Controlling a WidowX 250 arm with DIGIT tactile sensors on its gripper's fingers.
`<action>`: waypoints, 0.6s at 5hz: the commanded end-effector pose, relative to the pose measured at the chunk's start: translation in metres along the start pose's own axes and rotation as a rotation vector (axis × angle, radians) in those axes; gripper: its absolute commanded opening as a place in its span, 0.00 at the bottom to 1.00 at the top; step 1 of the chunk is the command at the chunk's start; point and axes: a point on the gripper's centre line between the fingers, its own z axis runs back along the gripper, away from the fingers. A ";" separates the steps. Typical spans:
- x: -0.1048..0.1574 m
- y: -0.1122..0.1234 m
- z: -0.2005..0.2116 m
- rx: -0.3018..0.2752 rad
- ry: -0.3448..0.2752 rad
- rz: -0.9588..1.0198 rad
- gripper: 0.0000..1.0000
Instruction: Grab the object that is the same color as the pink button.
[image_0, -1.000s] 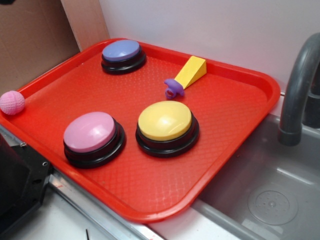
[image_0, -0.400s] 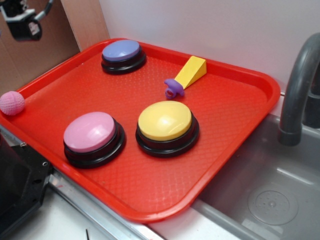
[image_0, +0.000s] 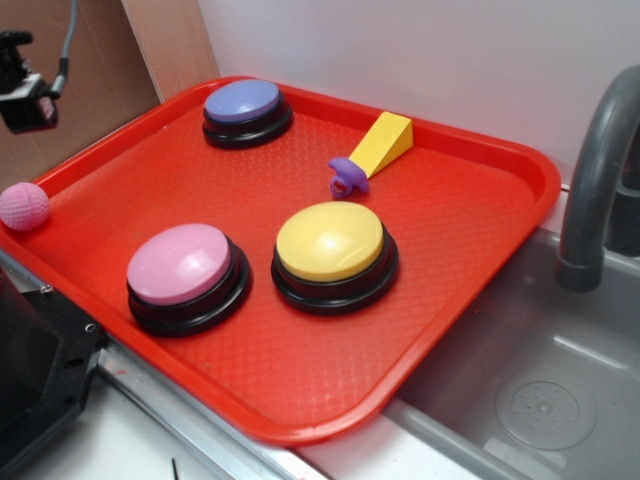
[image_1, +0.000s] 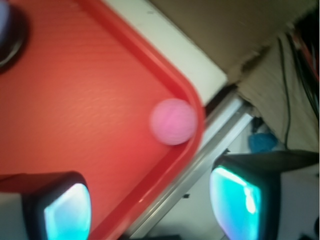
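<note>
the tool (image_0: 25, 95) had come into the exterior view only within the last second, and over the last fraction of that it had dropped lower and further toward the left edge of the picture, so it hung above and behind the ball (image_0: 23, 206). judging by that, the approach to the right thing was under way, and the grasp itself was not yet begun.

the ball sat at the left corner of the red tray (image_0: 480, 230), against or on the raised rim, well apart from the pink button (image_0: 180, 264) whose colour it matched. in the wrist view the ball (image_1: 173, 121) lay ahead of the fingers (image_1: 65, 212), which stood wide apart and released, with nothing between them.

being round, the ball had no long axis and pointed nowhere, so any closing direction would probably serve; the rim beside it looked like the one thing likely to get in a finger's way.
</note>
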 end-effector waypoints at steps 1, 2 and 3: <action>0.013 0.015 -0.037 -0.025 0.013 -0.072 1.00; 0.014 0.009 -0.057 -0.002 0.009 -0.098 1.00; 0.008 0.006 -0.067 0.007 0.026 -0.091 1.00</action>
